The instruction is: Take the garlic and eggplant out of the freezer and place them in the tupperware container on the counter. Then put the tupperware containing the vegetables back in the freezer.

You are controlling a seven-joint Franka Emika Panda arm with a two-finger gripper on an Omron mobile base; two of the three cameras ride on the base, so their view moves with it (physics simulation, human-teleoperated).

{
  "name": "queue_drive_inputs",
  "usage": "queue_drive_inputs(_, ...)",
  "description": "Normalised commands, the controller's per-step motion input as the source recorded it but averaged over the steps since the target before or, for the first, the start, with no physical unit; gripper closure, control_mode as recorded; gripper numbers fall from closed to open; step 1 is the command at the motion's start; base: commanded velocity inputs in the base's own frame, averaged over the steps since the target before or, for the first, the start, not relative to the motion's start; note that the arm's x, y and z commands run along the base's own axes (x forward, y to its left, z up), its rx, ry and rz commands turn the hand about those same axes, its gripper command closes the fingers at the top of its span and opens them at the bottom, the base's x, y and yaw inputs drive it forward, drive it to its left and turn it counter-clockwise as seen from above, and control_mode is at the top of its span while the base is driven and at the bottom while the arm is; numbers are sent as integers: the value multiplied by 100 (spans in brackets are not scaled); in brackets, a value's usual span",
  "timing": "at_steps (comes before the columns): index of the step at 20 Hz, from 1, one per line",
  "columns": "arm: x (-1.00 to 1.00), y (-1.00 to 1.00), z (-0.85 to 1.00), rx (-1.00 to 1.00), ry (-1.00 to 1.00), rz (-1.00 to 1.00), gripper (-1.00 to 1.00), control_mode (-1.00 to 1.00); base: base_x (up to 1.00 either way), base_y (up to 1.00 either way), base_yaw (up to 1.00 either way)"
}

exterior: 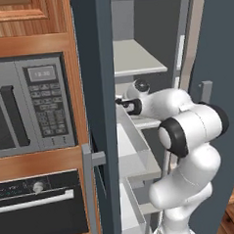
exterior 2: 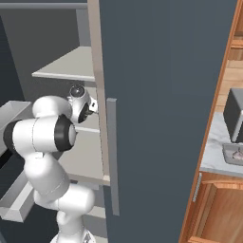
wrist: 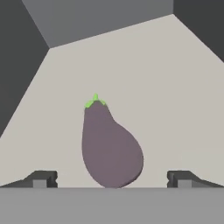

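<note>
I am reaching into the open freezer (exterior: 98, 66) with my gripper (wrist: 112, 178), jaws spread wide, one finger tip (wrist: 41, 178) showing at each side of the hand view and nothing between them yet. Just past them the eggplant (wrist: 111, 146) is lying on a pale freezer shelf (wrist: 175, 96), its fat end toward me and its green stem pointing at the shelf's back edge, roughly centred in my opening. I judge I am working on fetching the eggplant. Next I need to be pushing forward until the jaws straddle its body, then closing. Farther off, the tupperware container (exterior 2: 233, 154) is waiting on the counter (exterior 2: 212, 142) beside the freezer door.
</note>
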Motion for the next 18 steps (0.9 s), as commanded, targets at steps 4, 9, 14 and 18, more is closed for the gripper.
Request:
queue_drive_inputs(4,42,8,-26,0,0,0,-100,-100,0,0,0)
queue_drive_inputs(9,35,6,-23,0,1,0,-100,-100,0,0,0)
queue_drive_inputs(14,35,11,-21,0,2,0,100,-100,0,0,0)
queue_drive_inputs(18,3,16,-14,-2,0,0,100,-100,0,0,0)
